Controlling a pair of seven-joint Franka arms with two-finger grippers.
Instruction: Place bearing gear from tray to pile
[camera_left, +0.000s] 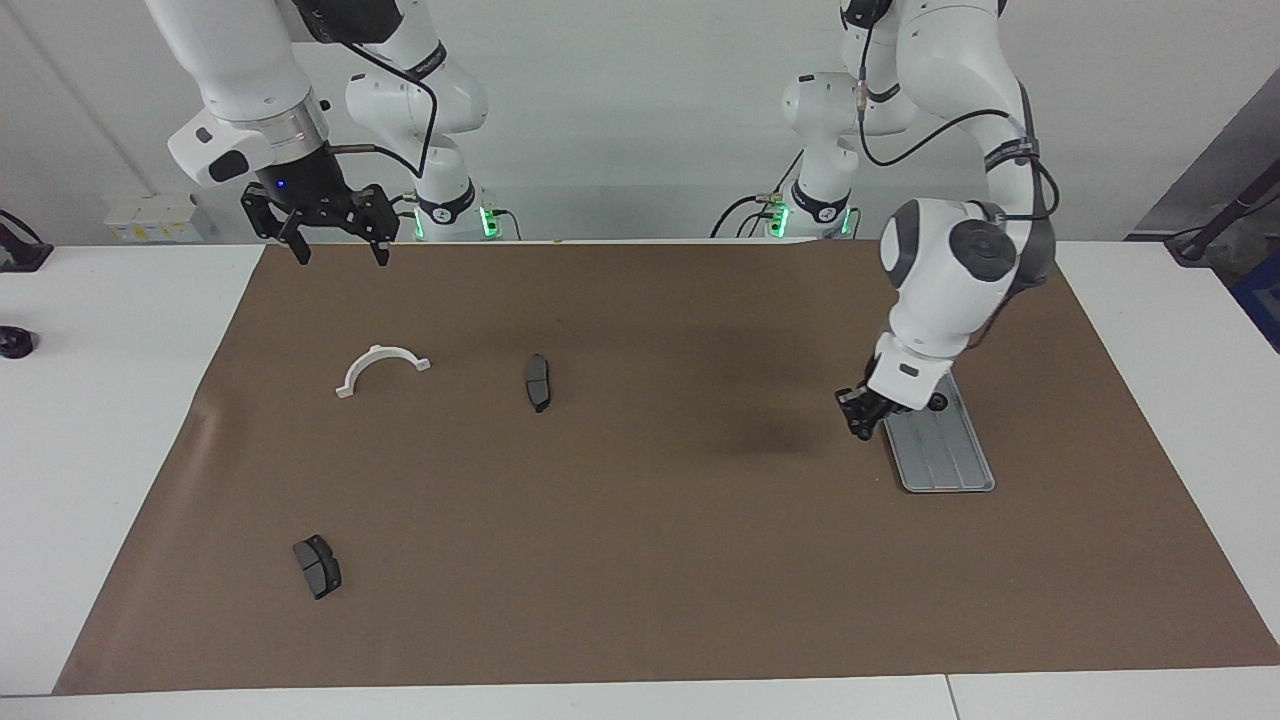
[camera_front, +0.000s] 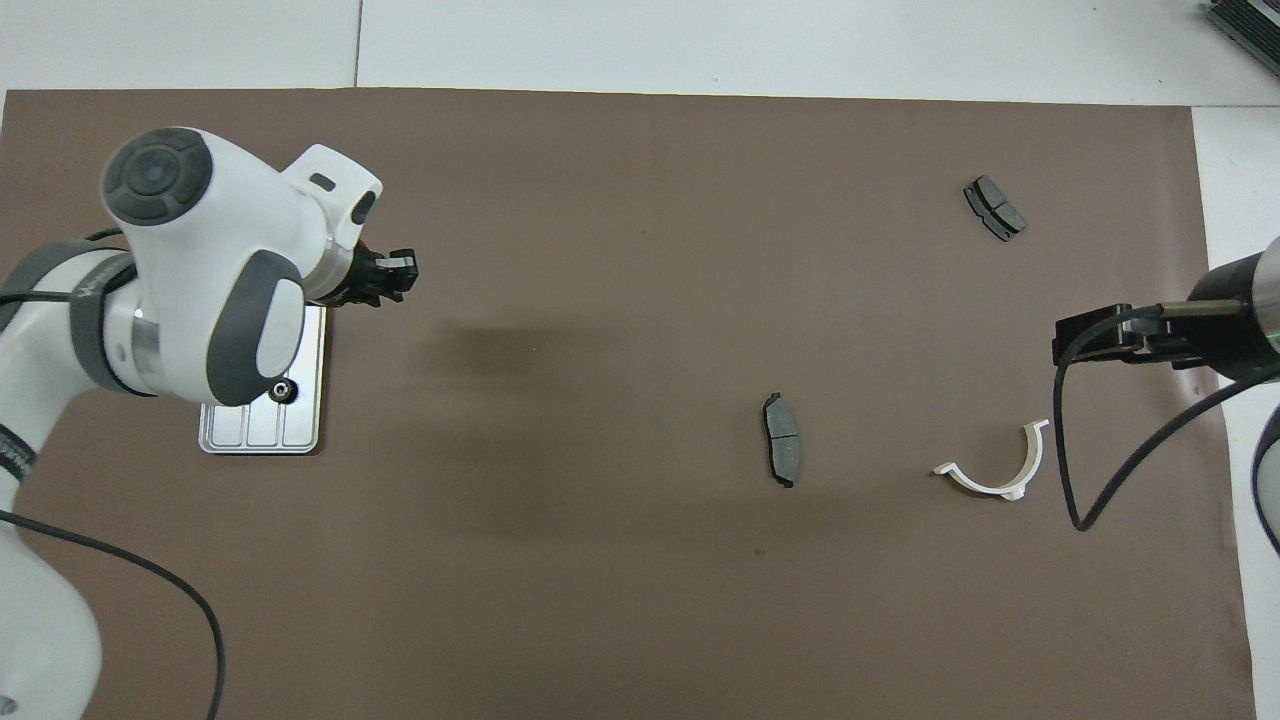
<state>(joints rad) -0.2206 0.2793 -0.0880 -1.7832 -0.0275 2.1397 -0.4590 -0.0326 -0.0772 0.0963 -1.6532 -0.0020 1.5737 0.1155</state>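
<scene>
While left arm hides tray | bearing gear half-hidden.

No legible text, labels, brands or numbers on anything visible.

Both arms are glossy white, built of rounded segments with dark grey caps and bands at the joints. Thin black cables loop loosely along each one. Green lights glow at the two bases. The right arm's black two-finger gripper sits under a silver ring with a small blue light; the left arm's black two-finger gripper is smaller-looking.
</scene>
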